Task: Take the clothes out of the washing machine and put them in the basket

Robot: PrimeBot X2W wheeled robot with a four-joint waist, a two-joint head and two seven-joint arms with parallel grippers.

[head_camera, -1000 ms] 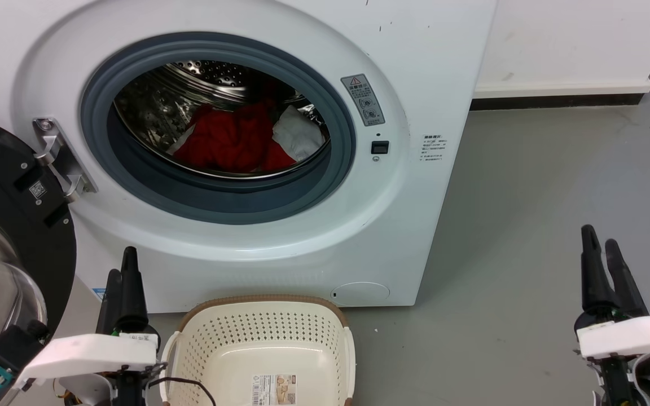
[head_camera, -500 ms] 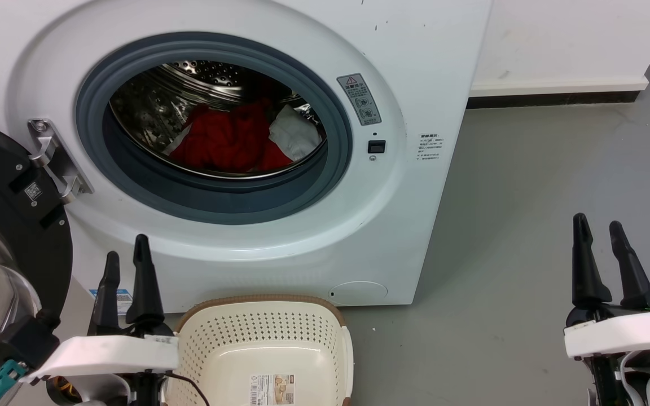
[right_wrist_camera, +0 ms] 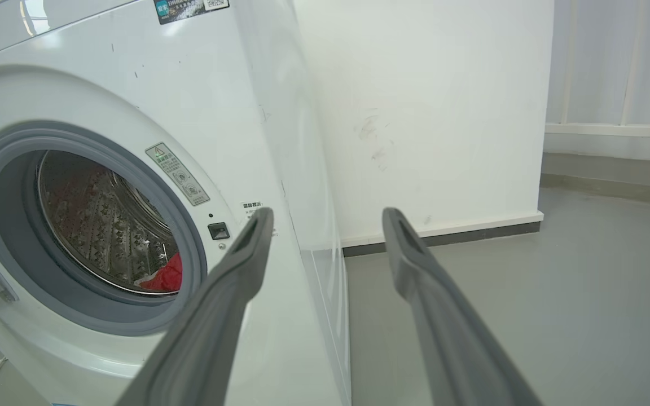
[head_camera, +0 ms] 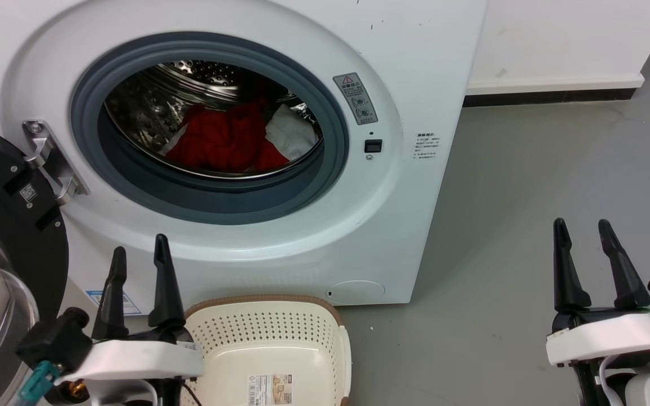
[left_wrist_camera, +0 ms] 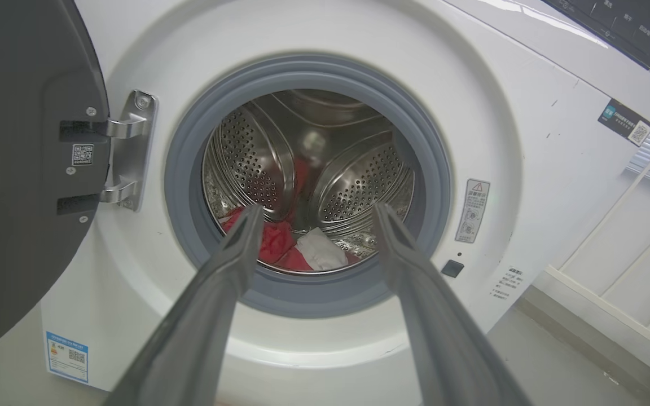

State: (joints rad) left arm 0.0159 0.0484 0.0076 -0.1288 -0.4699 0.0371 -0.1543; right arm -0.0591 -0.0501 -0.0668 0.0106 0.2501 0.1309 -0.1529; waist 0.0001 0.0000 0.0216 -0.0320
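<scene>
Head view: a white front-loading washing machine (head_camera: pixel 426 51) stands with its black-rimmed glass door (head_camera: pixel 3 192) swung open to the left. Red clothes (head_camera: pixel 218 144) and a white cloth (head_camera: pixel 291 135) lie heaped at the bottom of the perforated steel drum (head_camera: pixel 144 107). A cream perforated basket (head_camera: pixel 268 327) sits on the grey floor (head_camera: pixel 528 186) just in front of the machine, a printed label showing on its bottom.

The left gripper (head_camera: pixel 140 245) hovers just beside the basket's left rim, fingers pointing up toward the machine, jaws apart. The right gripper (head_camera: pixel 582 223) is well apart to the right, above the floor, jaws also spread.

The left wrist view looks straight into the drum, with the clothes framed between its two fingers. The right wrist view faces the machine's right edge and a white wall (right_wrist_camera: pixel 432 113), with a sliver of red at the drum's lower rim.
</scene>
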